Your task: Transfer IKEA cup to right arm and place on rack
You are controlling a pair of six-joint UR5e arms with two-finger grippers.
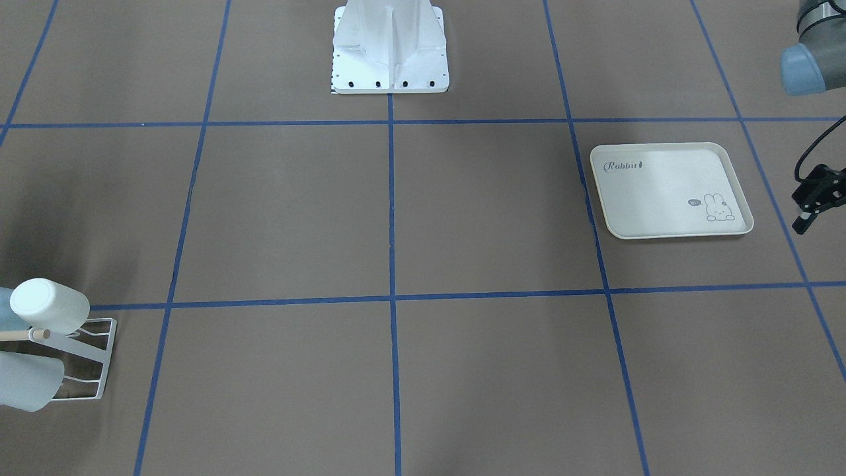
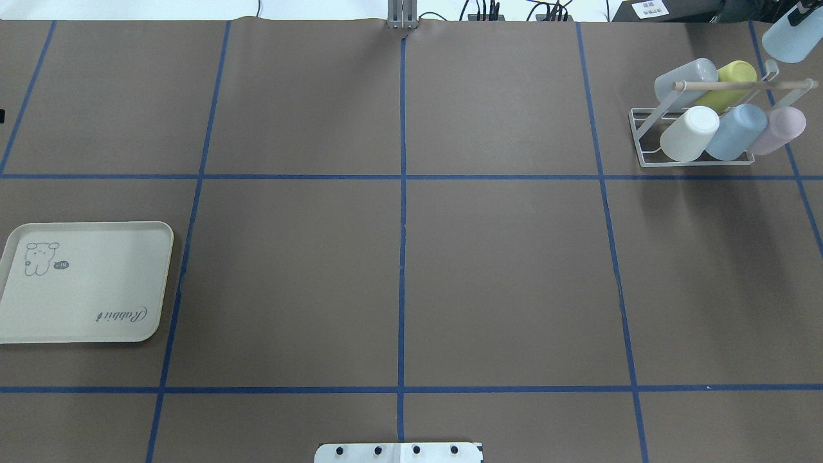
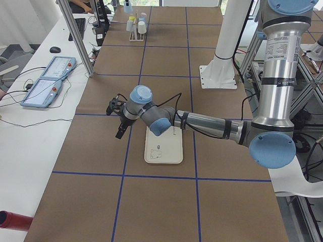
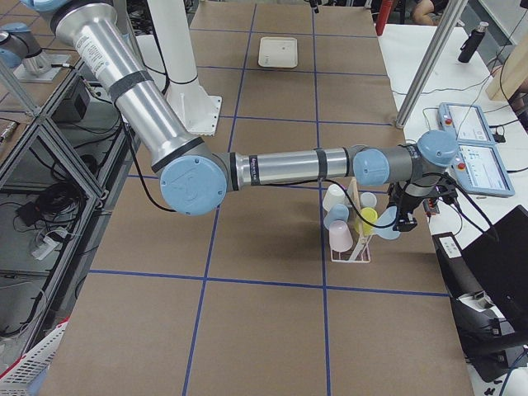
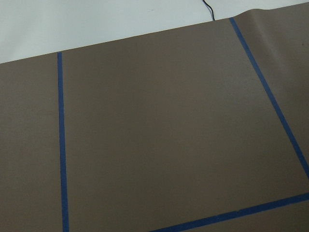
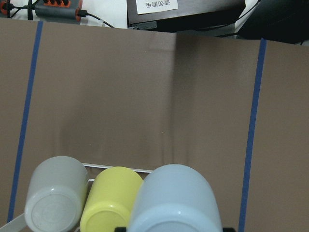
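A light-blue IKEA cup [image 2: 791,42] hangs in the air just past the far right corner of the white wire rack [image 2: 636,138]. My right gripper [image 2: 799,14] is shut on it. The right wrist view shows the cup [image 6: 176,198] low and close, above a grey cup [image 6: 55,198] and a yellow cup [image 6: 113,198] in the rack's back row. From the right side, the right arm [image 4: 280,165] reaches over the rack [image 4: 351,247]. My left gripper [image 1: 816,198] hovers beside the tray, cut by the frame edge, its jaws wide open.
The rack also holds a white cup [image 2: 688,132], a blue cup [image 2: 736,128] and a pink cup [image 2: 778,128] in its front row. A cream rabbit-print tray [image 2: 83,283] lies at the table's left. The robot's white base [image 1: 390,46] stands at the near middle edge.
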